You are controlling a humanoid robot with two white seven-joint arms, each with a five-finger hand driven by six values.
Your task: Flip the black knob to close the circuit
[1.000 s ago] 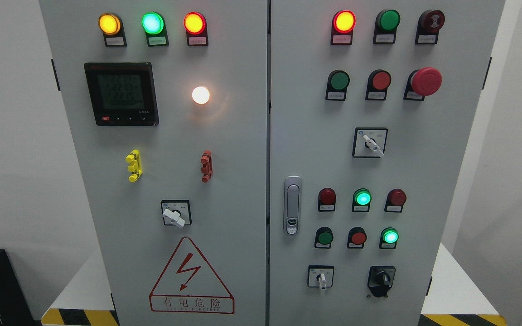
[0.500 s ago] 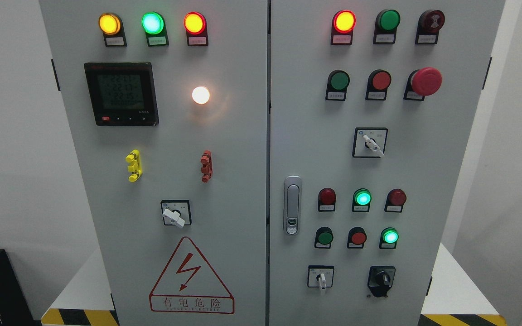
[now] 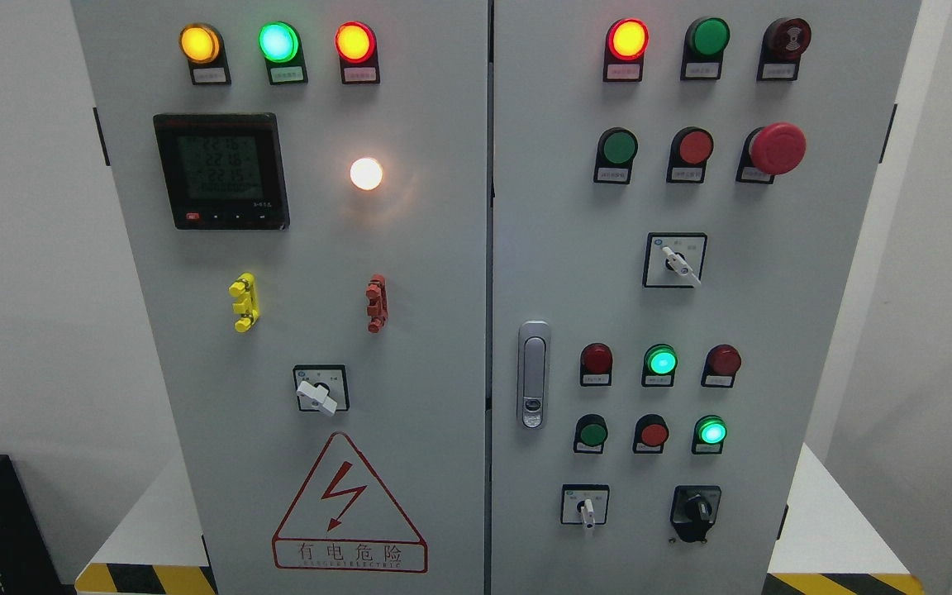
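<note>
Two grey sheet-metal cabinet doors (image 3: 410, 347) fill your head view, and neither robot hand shows, so you cannot tell whether the fingers are wide, narrow or holding anything. Your target, the black rotary knob on its black square plate (image 3: 696, 510), sits at the lower right of the right-hand door, just right of a small white-levered selector switch (image 3: 585, 506). It is mounted low, probably for easy reach. Its pointer direction is too dark to read, so the flip looks not yet begun.

black knob (image 3: 696, 508) unobstructed on cabinet front, white-handled switch (image 3: 584, 508) near its left, green lamp (image 3: 711, 431) above
</note>
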